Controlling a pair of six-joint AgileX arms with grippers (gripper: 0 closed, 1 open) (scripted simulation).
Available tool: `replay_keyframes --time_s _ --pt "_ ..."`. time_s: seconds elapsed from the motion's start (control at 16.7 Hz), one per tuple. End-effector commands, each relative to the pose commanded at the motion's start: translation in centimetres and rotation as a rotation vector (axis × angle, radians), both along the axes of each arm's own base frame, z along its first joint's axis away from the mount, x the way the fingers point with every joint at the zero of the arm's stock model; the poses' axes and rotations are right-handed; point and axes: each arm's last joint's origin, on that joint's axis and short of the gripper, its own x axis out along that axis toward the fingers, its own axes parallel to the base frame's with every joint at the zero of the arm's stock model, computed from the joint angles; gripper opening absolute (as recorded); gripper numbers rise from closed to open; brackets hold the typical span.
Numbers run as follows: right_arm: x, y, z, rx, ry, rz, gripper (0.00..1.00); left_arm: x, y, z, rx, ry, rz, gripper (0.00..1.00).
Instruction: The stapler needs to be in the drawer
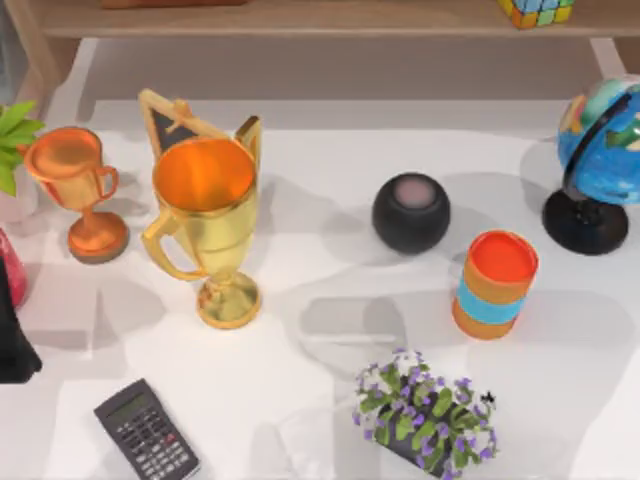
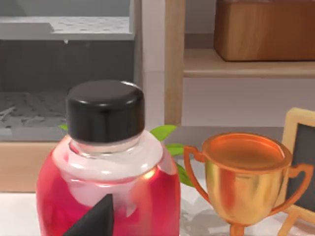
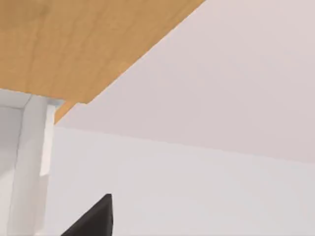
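- Red bottle [image 2: 147, 201], one, black-capped, stands right before the left pincer [image 2: 93, 220] at the left edge of the worktop [image 1: 290, 400]; whether that pincer is open or closed I cannot tell.
- Two trophies: a large gold trophy [image 1: 205, 225] and a small copper trophy [image 1: 80, 190], near each other.
- One each: calculator [image 1: 147, 432], round black speaker [image 1: 411, 212], orange cup [image 1: 494, 284], globe [image 1: 600, 150], flower pot [image 1: 425, 415], puzzle cube [image 1: 537, 10].
- Right pincer [image 3: 91, 220] faces a wooden board [image 3: 74, 44]; its state I cannot tell.
- Stapler: its place and heading I cannot tell.

We see open table [image 1: 300, 410] between calculator [image 1: 147, 432] and flower pot [image 1: 425, 420] | gold trophy [image 1: 207, 225] blocks left-centre | speaker [image 1: 411, 212], orange can [image 1: 493, 284] crowd right
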Motion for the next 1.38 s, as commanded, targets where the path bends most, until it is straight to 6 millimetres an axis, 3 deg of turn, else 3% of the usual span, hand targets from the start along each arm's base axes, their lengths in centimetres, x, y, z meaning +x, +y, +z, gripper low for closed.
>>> replay_keyframes --time_s 0.12,0.24,0.42,0.6,0.72,0.9,1.2,1.38 --pt "-1.7 -4.0 -0.2 -0.146 -0.098 -0.023 1.00 0.0 0.0 0.0 0.000 0.000 0.000 1.00" --pt "-3.8 -7.8 -2.0 -0.288 -0.156 -0.043 1.00 0.0 0.0 0.0 0.000 0.000 0.000 1.00" --pt "-7.3 -11.7 -7.2 -0.471 -0.182 -0.035 1.00 0.0 0.0 0.0 0.000 0.000 0.000 1.00" --pt "-11.4 -12.3 -13.7 -0.610 -0.169 0.032 1.00 0.0 0.0 0.0 0.000 0.000 0.000 1.00" --pt "-14.0 -10.8 -17.6 -0.681 -0.158 0.105 1.00 0.0 0.0 0.0 0.000 0.000 0.000 1.00" --pt "-16.9 -6.1 -21.3 -0.775 -0.181 0.263 1.00 0.0 0.0 0.0 0.000 0.000 0.000 1.00" --pt "-19.1 3.0 -22.2 -0.931 -0.328 0.572 1.00 0.0 0.0 0.0 0.000 0.000 0.000 1.00" --pt "-19.6 6.9 -21.9 -0.978 -0.419 0.722 1.00 0.0 0.0 0.0 0.000 0.000 0.000 1.00"
